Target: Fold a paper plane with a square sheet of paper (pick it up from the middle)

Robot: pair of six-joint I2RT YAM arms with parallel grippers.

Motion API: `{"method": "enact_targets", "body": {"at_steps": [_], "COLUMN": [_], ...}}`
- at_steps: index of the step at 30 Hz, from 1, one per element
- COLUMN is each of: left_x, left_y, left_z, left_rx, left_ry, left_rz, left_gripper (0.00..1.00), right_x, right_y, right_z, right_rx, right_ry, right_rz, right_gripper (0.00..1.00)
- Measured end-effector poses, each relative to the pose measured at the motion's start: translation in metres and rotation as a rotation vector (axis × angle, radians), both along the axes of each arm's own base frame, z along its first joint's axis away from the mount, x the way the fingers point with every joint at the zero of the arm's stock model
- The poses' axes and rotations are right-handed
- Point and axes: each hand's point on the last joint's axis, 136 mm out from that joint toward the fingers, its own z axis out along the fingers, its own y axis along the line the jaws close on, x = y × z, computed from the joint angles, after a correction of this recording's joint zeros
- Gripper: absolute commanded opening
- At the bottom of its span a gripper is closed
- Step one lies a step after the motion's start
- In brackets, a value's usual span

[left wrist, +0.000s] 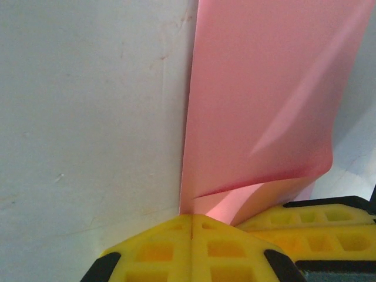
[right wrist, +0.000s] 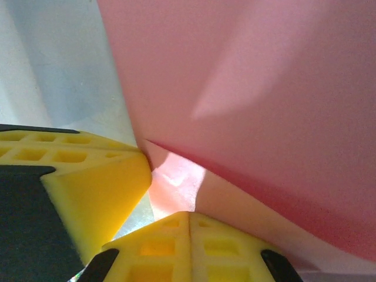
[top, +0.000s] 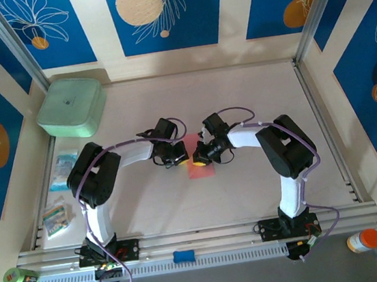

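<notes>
Top external, sheet of paper (top: 202, 170): pink, flat on the table (top: 239, 107) near its middle, between the two arms.
Top external, left gripper (top: 179, 161): at the sheet's left edge.
Top external, right gripper (top: 199, 159): just beside it, over the sheet's near part.
Top external, surroundings: green box (top: 71, 108) far left; packets (top: 63, 167) along the left side.
Left wrist, left gripper (left wrist: 191, 226): yellow pads pressed together, tips touching the sheet's (left wrist: 264, 106) near corner; pinching it or not, I cannot tell.
Left wrist, sheet: near edge curls up off the table.
Right wrist, right gripper (right wrist: 188, 220): pads together, tips against the lifted pink flap (right wrist: 264, 88); pinching it or not, I cannot tell.
</notes>
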Motion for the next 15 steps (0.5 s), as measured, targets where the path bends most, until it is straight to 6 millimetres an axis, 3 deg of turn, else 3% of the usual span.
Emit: {"method": "enact_targets", "body": {"at_steps": [8, 10, 15], "left_x": [0.004, -0.002, -0.027], "left_y": [0.000, 0.001, 0.004], "left_z": [0.045, 0.045, 0.023], "left_rx": [-0.080, -0.106, -0.124], "left_ry": [-0.104, -0.098, -0.008], "left_rz": [0.031, 0.046, 0.066], "left_gripper": [0.06, 0.06, 0.06], "right_x": [0.000, 0.000, -0.001], "right_y": [0.000, 0.000, 0.001], "right_z": [0.000, 0.000, 0.000], "right_rx": [-0.022, -0.024, -0.038], "right_ry": [0.000, 0.003, 0.004], "right_rz": [0.006, 0.006, 0.014], "right_gripper": [0.00, 0.00, 0.00]}}
